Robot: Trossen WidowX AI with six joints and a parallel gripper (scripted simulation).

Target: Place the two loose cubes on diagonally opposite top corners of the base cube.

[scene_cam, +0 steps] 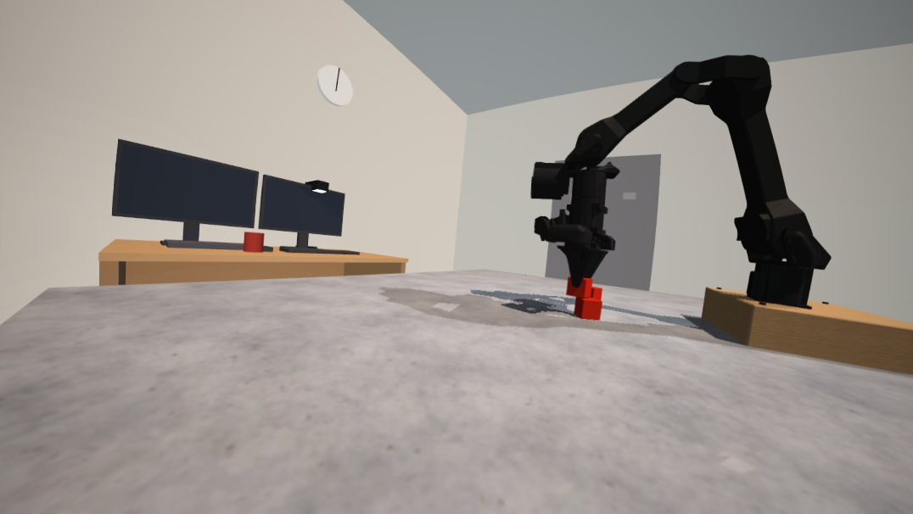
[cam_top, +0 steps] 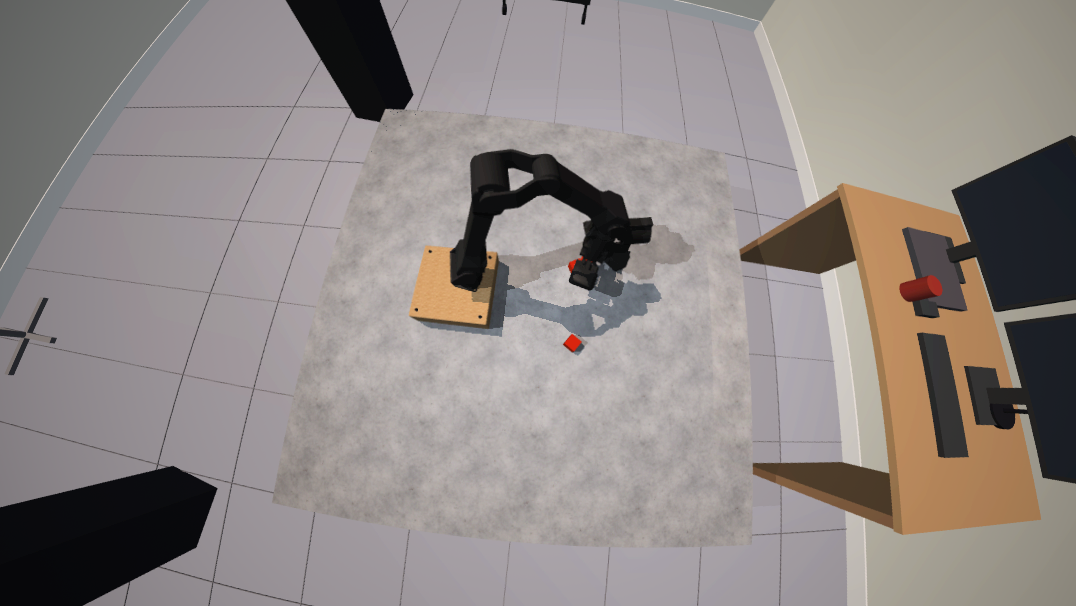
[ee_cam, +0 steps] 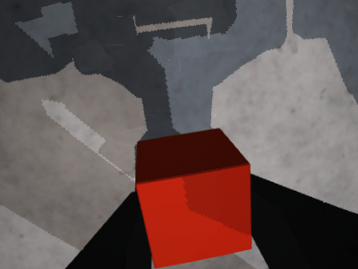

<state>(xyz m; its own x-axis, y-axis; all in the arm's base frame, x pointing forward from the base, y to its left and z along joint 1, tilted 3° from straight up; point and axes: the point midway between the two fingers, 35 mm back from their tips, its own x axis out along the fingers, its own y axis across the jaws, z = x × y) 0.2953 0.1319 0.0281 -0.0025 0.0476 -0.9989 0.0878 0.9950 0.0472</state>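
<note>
We look across a mottled grey tabletop (cam_top: 489,451) (scene_cam: 319,408) (ee_cam: 312,111), where a red lower cube (scene_cam: 588,309) sits nearest us in the exterior view, below the working end of a black WidowX arm (cam_top: 579,188) (scene_cam: 763,156). Just above it, the gripper (cam_top: 583,272) (scene_cam: 578,282) (ee_cam: 191,192) points downward, its fingers parted only by the width of the red held cube (scene_cam: 579,287) (ee_cam: 196,214) gripped between them. We see the held cube overlap the lower one's upper edge in the exterior view, but cannot tell whether they touch. From above, a patch of red shows beside the gripper, too hidden for us to say which cube it is.

Behind the pair, a third red cube (cam_top: 573,343) (scene_cam: 597,293) rests on the tabletop, well apart from the gripper in the top view. The arm rises from a wooden base block (cam_top: 429,308) (scene_cam: 830,338) to one side.

Farther off, we find a wooden desk (cam_top: 903,451) (scene_cam: 383,258) bearing a red cylinder (cam_top: 920,289) (scene_cam: 253,242) and two dark monitors, a grey door (scene_cam: 641,223), and a white clock (scene_cam: 332,86) high on the wall.
</note>
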